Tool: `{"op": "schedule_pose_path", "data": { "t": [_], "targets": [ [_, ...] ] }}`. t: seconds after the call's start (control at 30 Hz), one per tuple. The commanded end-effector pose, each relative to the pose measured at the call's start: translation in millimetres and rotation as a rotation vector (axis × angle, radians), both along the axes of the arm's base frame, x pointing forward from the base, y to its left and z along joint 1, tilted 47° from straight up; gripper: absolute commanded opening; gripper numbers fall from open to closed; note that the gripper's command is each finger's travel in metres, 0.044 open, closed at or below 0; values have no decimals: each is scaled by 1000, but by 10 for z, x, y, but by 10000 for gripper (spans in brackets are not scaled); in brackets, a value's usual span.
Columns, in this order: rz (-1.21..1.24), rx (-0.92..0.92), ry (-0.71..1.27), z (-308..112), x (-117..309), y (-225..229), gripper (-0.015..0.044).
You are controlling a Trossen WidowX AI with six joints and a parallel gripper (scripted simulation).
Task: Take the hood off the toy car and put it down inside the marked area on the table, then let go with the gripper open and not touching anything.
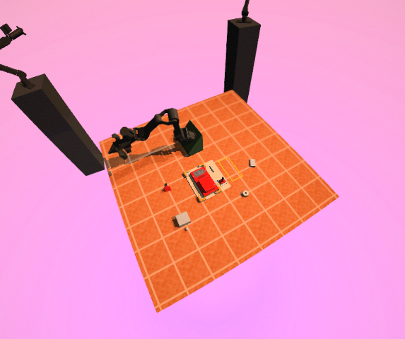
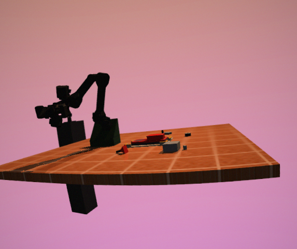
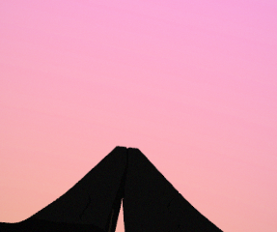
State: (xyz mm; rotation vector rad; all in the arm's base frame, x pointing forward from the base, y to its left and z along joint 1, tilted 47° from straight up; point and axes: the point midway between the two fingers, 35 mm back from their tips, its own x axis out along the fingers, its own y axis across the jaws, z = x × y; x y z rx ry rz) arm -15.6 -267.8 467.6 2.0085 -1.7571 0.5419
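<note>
The red toy car (image 1: pixel 206 183) (image 2: pixel 155 137) sits in a pale holder with yellow corners, mid-table. It has a raised red block at one end and a lower red part with a grey panel at the other; the hood's outline is too small to tell apart. The marked area is a yellow outline (image 1: pixel 237 179) on the table, beyond the pale plate beside the car, with nothing inside it. My gripper (image 1: pixel 109 151) (image 2: pixel 36 111) (image 3: pixel 125 157) is shut and empty, fingertips together. It is raised over the table's left edge, far from the car.
The pale plate (image 1: pixel 213 164) bears a small red and black part. A small red piece (image 1: pixel 167 188) (image 2: pixel 124 149), a grey block (image 1: pixel 183 219) (image 2: pixel 171 147), a white ring (image 1: pixel 245 193) and a small pale block (image 1: pixel 252 162) lie around the car. Two dark pillars stand outside the table.
</note>
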Motion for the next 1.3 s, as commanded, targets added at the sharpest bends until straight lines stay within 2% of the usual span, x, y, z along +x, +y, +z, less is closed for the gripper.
{"op": "schedule_pose_path", "data": {
  "t": [0.0, 0.27, 0.53, 0.97, 1.07, 1.27],
  "targets": [
    [7, 4, -7, -3, 9, -9, 26],
    [294, 198, -321, -174, 466, -342, 236],
    [525, 485, -653, -508, 1096, -618, 440],
    [661, 978, -1098, -1184, 2269, -558, 440],
    [693, 995, -1055, -1177, 2501, -466, 440],
    [663, 1129, -1138, -1428, 2782, -360, 440]
  ]
}}
